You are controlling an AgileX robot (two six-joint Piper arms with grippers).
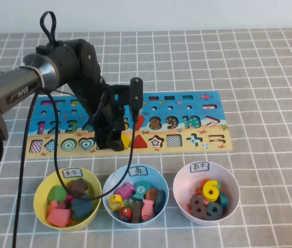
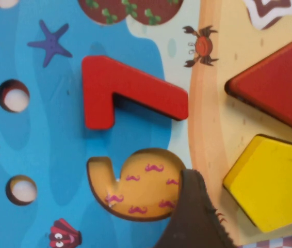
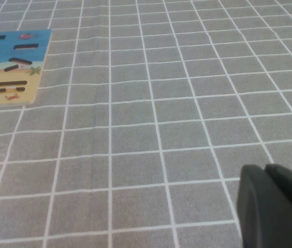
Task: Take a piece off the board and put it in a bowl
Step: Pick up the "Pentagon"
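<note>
High overhead; wrists close; board (image 1: pixel 130 121) shared.

Grey checked table (image 1: pixel 270 93) with puzzle board (image 1: pixel 208 111), yellow bowl (image 1: pixel 42 194), blue bowl (image 1: pixel 111 182), seemingly pink-white bowl (image 1: pixel 187 178).

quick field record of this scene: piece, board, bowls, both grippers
piece: small flat yellow pentagon block, in its board slot beside the red triangle
board: long blue and sand-coloured puzzle board, flat on the grey checked tablecloth
bowls: yellow bowl, light blue bowl, pale pink-white bowl, in a row on the robot's side of the board, all holding pieces
left gripper: low over the board at the pentagon
right gripper: away from the board, above bare cloth
</note>
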